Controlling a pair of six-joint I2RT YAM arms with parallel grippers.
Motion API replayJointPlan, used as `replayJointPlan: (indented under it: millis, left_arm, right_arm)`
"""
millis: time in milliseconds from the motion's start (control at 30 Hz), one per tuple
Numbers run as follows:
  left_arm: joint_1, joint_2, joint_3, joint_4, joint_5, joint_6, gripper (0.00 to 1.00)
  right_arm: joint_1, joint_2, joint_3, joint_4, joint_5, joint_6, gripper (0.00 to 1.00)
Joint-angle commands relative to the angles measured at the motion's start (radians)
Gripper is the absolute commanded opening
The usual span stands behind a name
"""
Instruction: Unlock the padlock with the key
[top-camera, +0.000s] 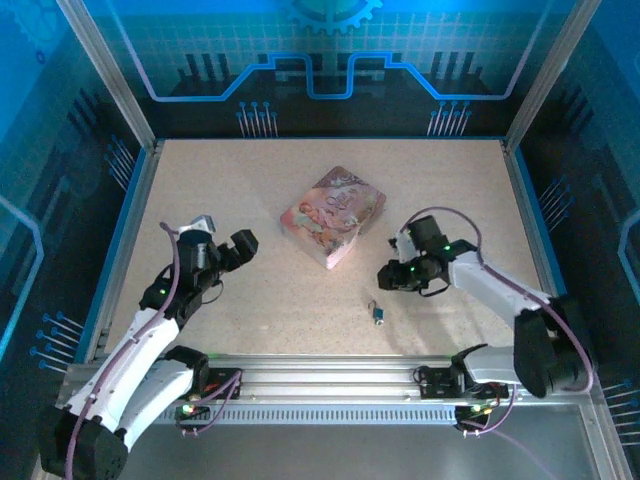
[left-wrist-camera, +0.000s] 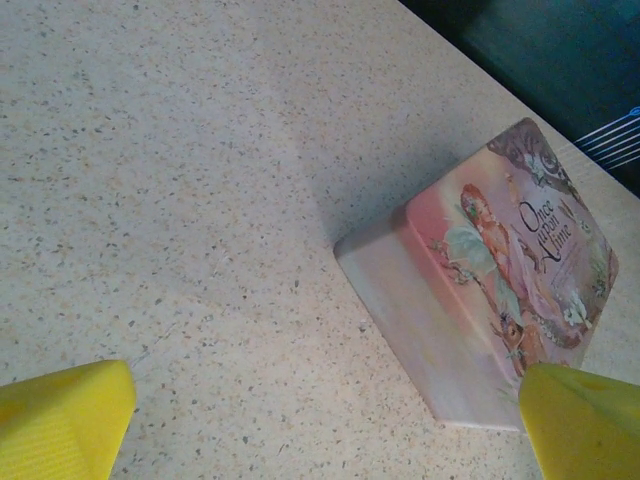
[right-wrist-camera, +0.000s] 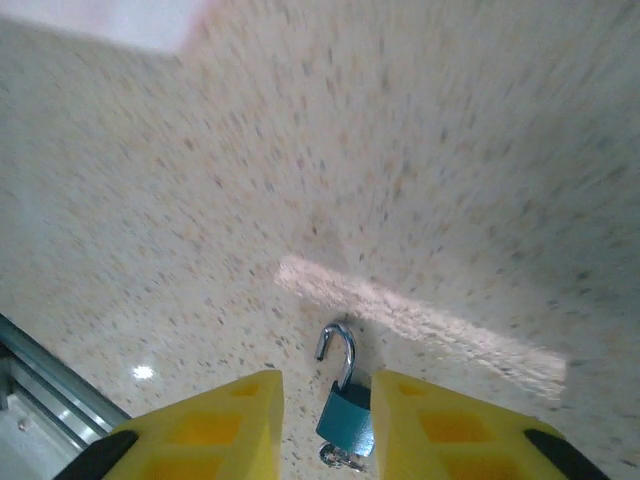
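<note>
My left arm reaches forward over the table (top-camera: 250, 180), bent at the elbow, and my left claw (top-camera: 225, 238) hangs above the bare surface with its jaws spread wide and nothing between them. In my left wrist view the two yellow fingers (left-wrist-camera: 60, 420) stand far apart at the lower corners.

My right arm bends inward from its side, with the wrist turned down toward the table. My right claw (top-camera: 388, 277) has its jaws only a little apart, a narrow gap, and it holds nothing.

The padlock (top-camera: 378, 313) lies on the table just beside the tips of my right claw, on the side toward my bases. In my right wrist view the padlock (right-wrist-camera: 345, 415) shows in the gap between my two yellow fingers (right-wrist-camera: 215, 430); its thin shackle looks swung free at one end. A small silvery piece sits at its lower end; I cannot tell if this is the key.

The pink tin box (top-camera: 333, 215) stands between my two claws, a little farther out. Its lid is closed, so I cannot see what is inside. From my left claw the box (left-wrist-camera: 500, 300) is ahead, near my right-hand finger.
</note>
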Motion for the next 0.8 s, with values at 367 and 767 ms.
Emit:
replayJointPlan:
  millis: [367,767]
  left_arm:
    - [0.060,-0.005,0.053,-0.049,-0.123,0.117,0.99]
    - [0.087,0.126,-0.140,0.314,-0.304,0.451,0.99]
  right_arm:
    - [-0.336,-0.296,-0.028,0.166,0.201,-0.239,0.80]
    - [-0.446,-0.095,-0.270,0.800,0.349,-0.298,1.00]
